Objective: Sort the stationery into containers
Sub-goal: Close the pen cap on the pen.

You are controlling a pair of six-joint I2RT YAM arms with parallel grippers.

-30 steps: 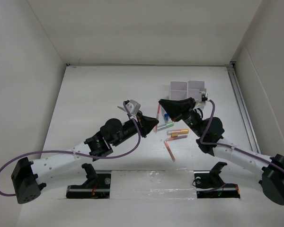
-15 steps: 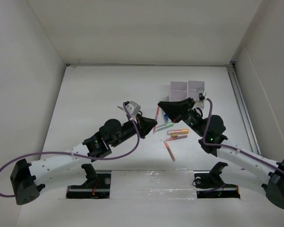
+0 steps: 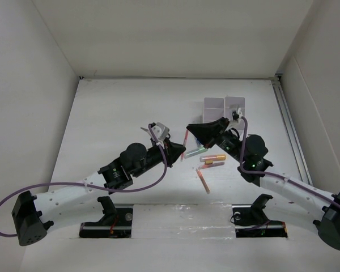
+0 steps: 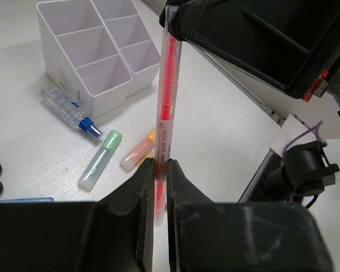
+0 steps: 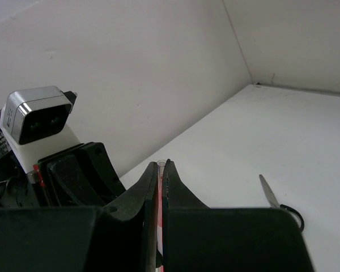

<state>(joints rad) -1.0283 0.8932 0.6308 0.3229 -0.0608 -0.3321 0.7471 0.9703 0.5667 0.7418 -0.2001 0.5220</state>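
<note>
I see the thin red pen (image 4: 165, 113) held off the surface, near the white organiser (image 4: 110, 93); my left jaws are clenched on one end of it, my right jaws on the other

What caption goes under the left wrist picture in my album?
Left gripper and right gripper each pinch an end of the red pen, white organiser behind.
</note>
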